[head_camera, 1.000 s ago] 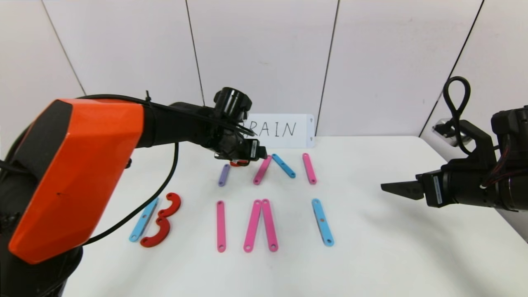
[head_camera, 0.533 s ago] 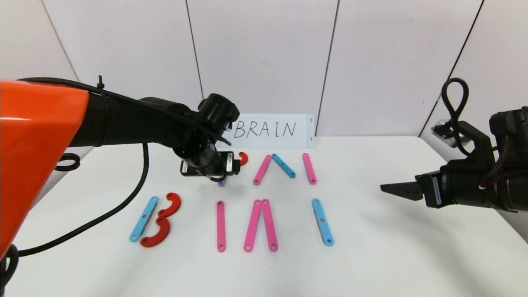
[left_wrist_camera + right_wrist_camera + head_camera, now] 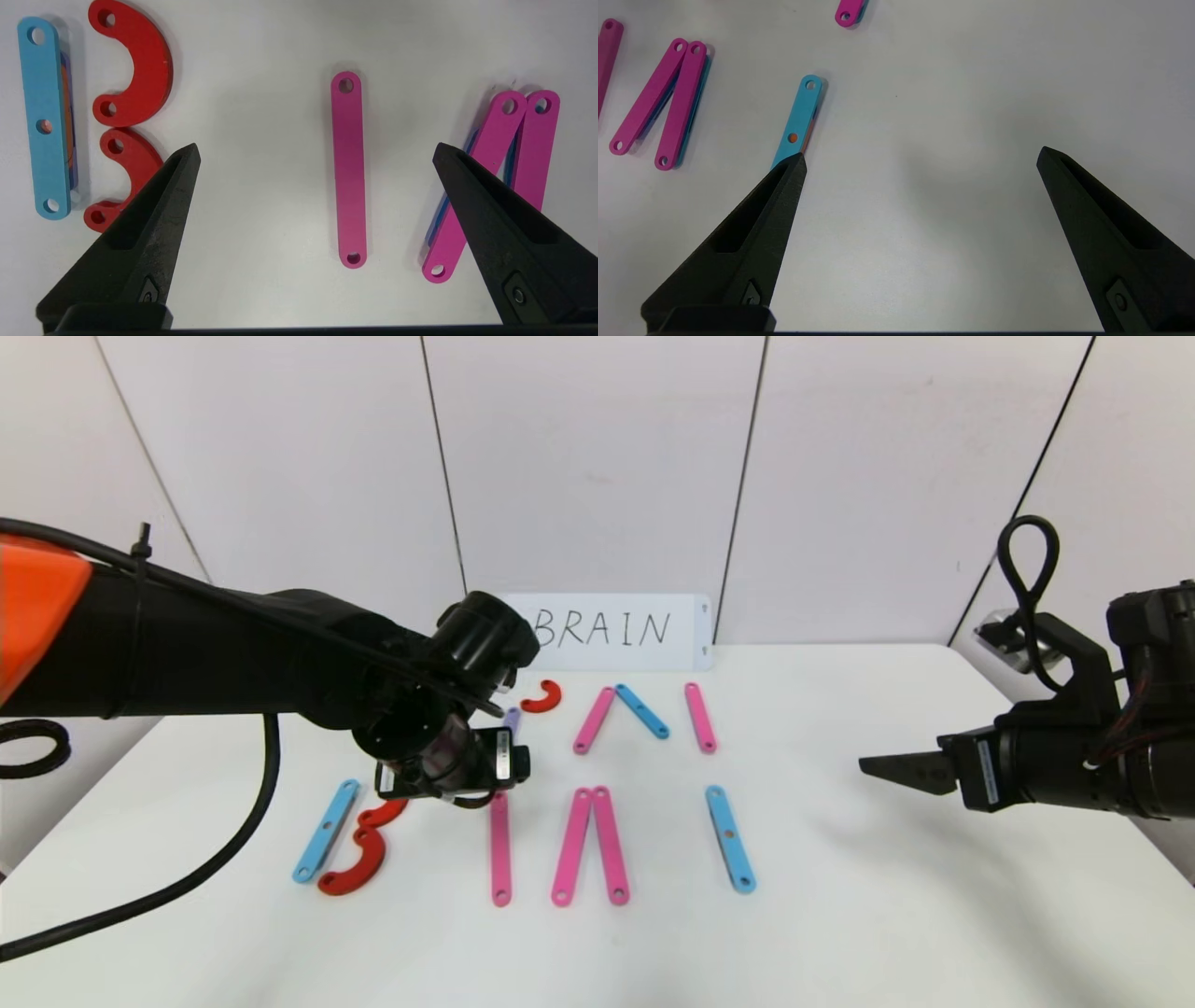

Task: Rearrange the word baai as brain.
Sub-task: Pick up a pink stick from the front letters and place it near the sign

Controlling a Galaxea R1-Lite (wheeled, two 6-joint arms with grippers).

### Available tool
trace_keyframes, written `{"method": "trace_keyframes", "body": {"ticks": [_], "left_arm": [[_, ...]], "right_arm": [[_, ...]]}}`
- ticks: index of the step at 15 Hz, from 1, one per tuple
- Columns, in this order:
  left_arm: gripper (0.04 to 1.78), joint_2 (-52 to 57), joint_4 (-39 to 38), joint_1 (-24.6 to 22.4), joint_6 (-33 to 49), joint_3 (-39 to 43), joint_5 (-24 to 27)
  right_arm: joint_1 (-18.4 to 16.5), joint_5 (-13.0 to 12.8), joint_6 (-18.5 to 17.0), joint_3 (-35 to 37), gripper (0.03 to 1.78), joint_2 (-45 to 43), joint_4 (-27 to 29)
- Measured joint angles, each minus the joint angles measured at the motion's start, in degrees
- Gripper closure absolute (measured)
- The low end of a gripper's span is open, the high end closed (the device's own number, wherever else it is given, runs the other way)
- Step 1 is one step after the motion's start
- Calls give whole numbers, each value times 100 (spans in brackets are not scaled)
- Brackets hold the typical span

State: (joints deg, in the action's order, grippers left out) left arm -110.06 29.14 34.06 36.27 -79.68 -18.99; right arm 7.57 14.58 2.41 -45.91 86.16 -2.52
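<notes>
The front row of flat holed pieces reads as a blue bar (image 3: 325, 831) with two red curves (image 3: 355, 868), a single pink bar (image 3: 500, 849), two leaning pink bars (image 3: 590, 845) and a blue bar (image 3: 730, 838). My left gripper (image 3: 453, 782) hovers open and empty over the single pink bar (image 3: 349, 170); it also shows in the left wrist view (image 3: 315, 149). My right gripper (image 3: 882, 768) is open and empty at the right, above bare table (image 3: 922, 153).
A back row holds a purple bar (image 3: 511, 717), partly hidden by my left arm, a small red curve (image 3: 542, 697), a pink bar (image 3: 594, 720), a blue bar (image 3: 642, 711) and a pink bar (image 3: 699, 717). A white card handwritten BRAIN (image 3: 611, 630) stands against the wall.
My left gripper has drawn back from the small red curve in the back row, toward the front and left, to above the front row. The red curve lies uncovered. The right arm has not moved.
</notes>
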Motion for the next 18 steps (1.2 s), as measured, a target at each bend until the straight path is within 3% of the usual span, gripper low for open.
{"method": "trace_keyframes", "body": {"ticks": [8,10,18], "left_arm": [[7,-107,-455,98,249,664,128],[7,-172,-645,100,271,733,332],[9,-436,-762,100,254,777,345]], "right_arm": [[4,-2,-2,13,8,-4,0],[-2,0,-5,13,8,-4,0],[-16,0,0,13,8,9,0]]}}
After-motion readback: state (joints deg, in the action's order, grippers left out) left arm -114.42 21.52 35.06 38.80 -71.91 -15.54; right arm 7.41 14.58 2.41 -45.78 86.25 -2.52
